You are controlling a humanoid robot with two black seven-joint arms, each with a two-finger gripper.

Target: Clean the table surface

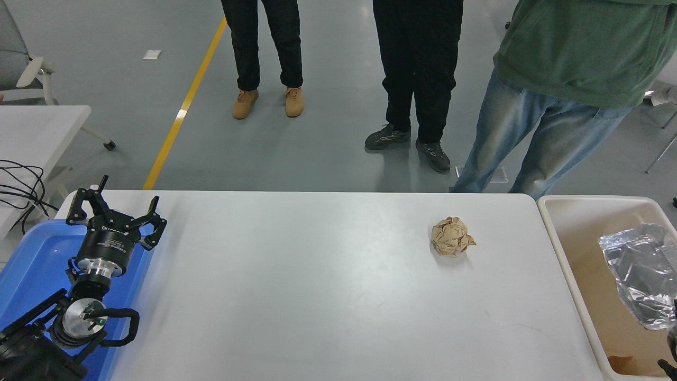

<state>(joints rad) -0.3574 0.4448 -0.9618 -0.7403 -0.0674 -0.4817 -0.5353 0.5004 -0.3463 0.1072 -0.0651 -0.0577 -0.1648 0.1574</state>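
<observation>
Looking down, we see the white tabletop (317,296) spanning the middle, bearing one crumpled brown paper ball (452,236) right of centre, nothing around it. One beige bin (568,222) beside its right edge holds one crushed foil tray (642,272). Our left claw (116,209), fingers spread and empty, rests over one blue tray (31,264). Our right claw barely shows; we cannot tell its state. Three people stand on grey floor (328,106).

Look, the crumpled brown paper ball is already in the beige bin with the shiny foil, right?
Not quite. The head view shows the brown paper ball lying on the table surface, left of the beige bin. The shiny foil is in the bin.
</observation>
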